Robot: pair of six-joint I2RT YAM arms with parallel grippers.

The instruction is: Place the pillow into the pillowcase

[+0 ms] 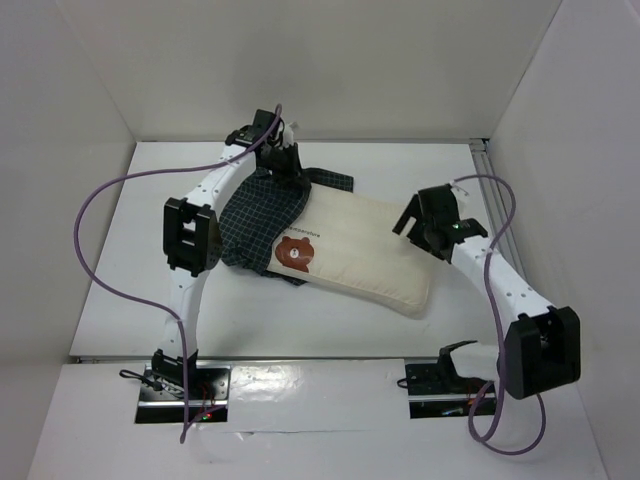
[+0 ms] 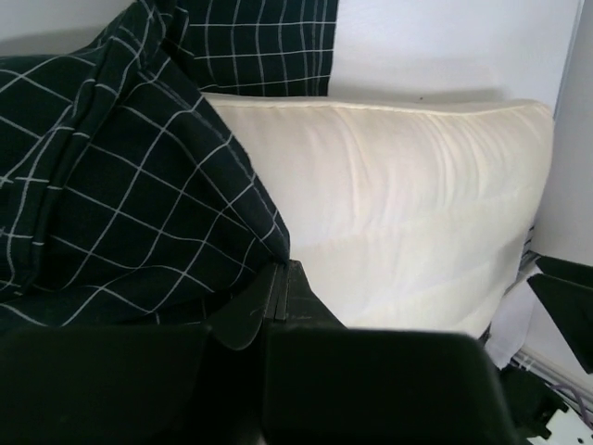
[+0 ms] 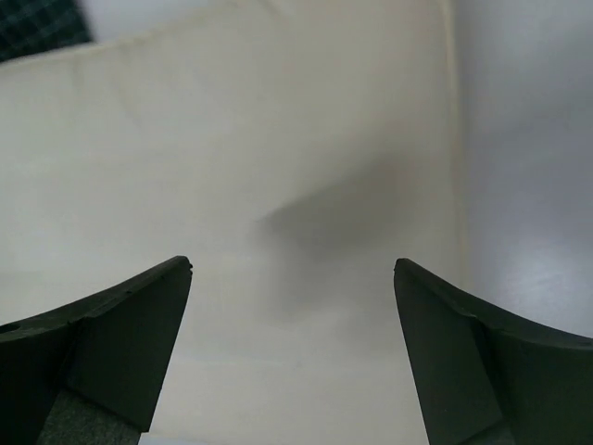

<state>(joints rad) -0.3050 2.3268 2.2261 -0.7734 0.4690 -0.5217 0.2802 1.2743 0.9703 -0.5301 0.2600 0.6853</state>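
Left hand (image 2: 280, 292), shut, pinches the pillowcase (image 2: 120, 204) edge, seemingly to hold its mouth over one pillow (image 1: 365, 250) end. Right hand (image 3: 292, 269) hovers wide above the pillow's bare other end, likely ready to push. Both lie mid-desk (image 1: 420, 165).

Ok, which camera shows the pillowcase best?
The top external view: most of the pillowcase shows, bunched at the pillow's left end. The left wrist view shows only close-up folds; the right wrist view catches just a corner.
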